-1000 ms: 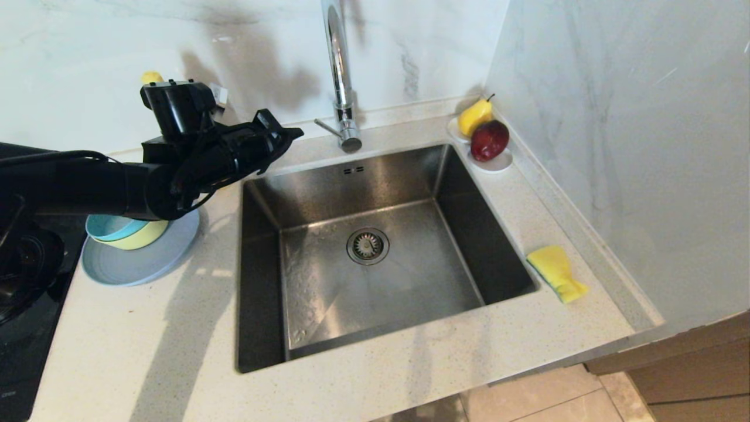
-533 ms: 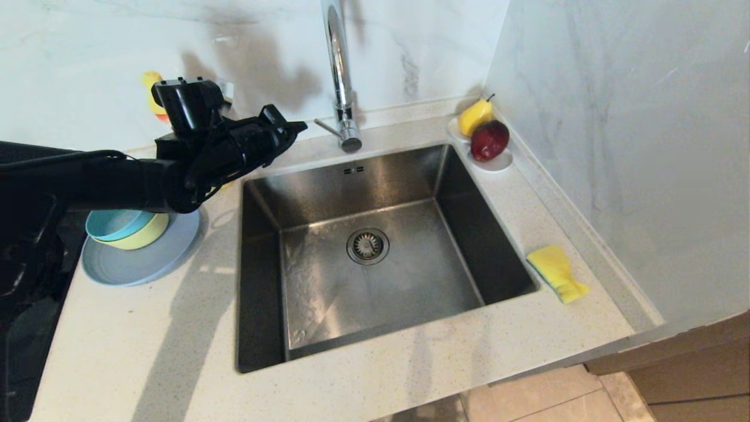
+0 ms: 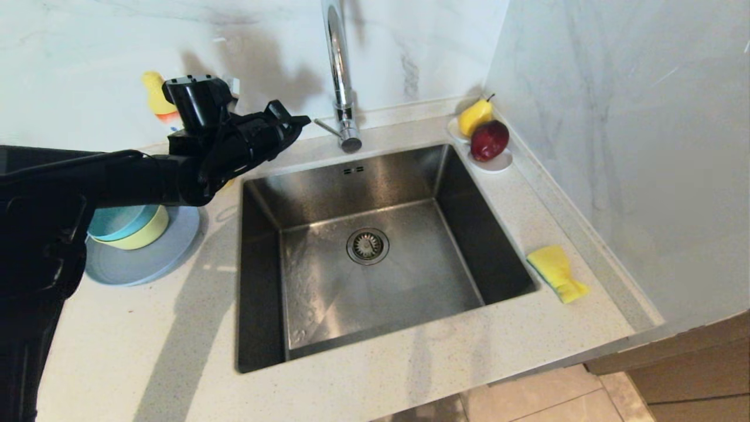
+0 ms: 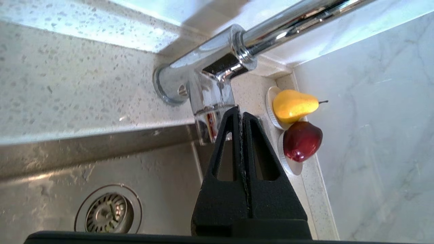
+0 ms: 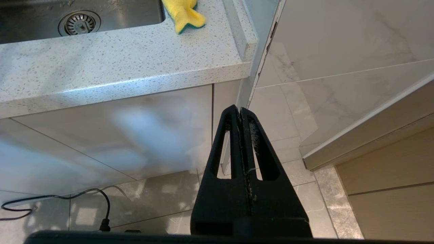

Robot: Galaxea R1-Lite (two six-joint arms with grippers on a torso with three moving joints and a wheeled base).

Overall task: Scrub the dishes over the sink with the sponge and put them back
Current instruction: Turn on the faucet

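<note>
The steel sink [image 3: 457,193] sits in the middle of the counter, with its chrome faucet [image 3: 340,76] behind it. A teal bowl [image 3: 117,220] is nested in a pale yellow bowl [image 3: 146,232] on a grey-blue plate [image 3: 152,258] left of the sink, partly hidden under my left arm. The yellow sponge [image 3: 555,271] lies on the counter right of the sink. My left gripper [image 3: 302,122] is shut and empty above the sink's back left corner, its tip close to the faucet's lever [image 4: 210,112]. My right gripper [image 5: 239,110] is shut and empty, parked in front of the counter over the floor.
Two white dishes, one with a pear [image 3: 473,117] and one with a red apple [image 3: 489,140], stand at the back right corner. A yellow-capped bottle [image 3: 157,102] stands against the back wall behind my left arm. A black stove [image 3: 23,328] borders the counter on the left.
My left arm has reached further right and towards the back wall, bringing its shut gripper closer to the faucet. The dishes and the sponge have not moved.
</note>
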